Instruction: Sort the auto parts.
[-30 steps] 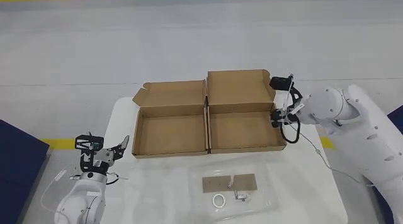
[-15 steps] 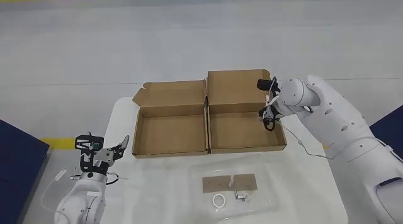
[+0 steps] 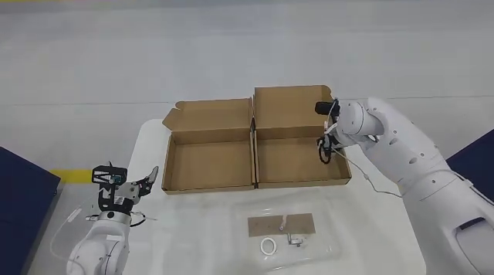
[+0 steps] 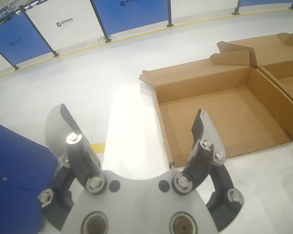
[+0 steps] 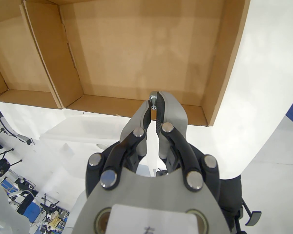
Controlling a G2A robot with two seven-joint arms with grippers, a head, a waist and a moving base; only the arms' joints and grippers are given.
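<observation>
Two open cardboard boxes sit side by side at the table's back: the left box (image 3: pixel 208 165) and the right box (image 3: pixel 299 159). My right gripper (image 5: pixel 154 101) is shut on a small metal screw (image 5: pixel 152 100), held above the right box (image 5: pixel 146 44) near its front wall; in the top view this gripper (image 3: pixel 326 150) hangs over that box's right side. My left gripper (image 4: pixel 134 126) stands open with nothing between its fingers at the table's front left corner (image 3: pixel 130 191), short of the left box (image 4: pixel 222 118).
A clear plastic tray (image 3: pixel 287 236) lies near the table's front edge, holding a brown card (image 3: pixel 282 224), a white ring (image 3: pixel 268 246) and a small metal part (image 3: pixel 295 239). Bare white tabletop separates the tray from the boxes.
The right arm has swung left from the right box's outer edge to over its inside, carrying the screw. The left arm has kept still.
</observation>
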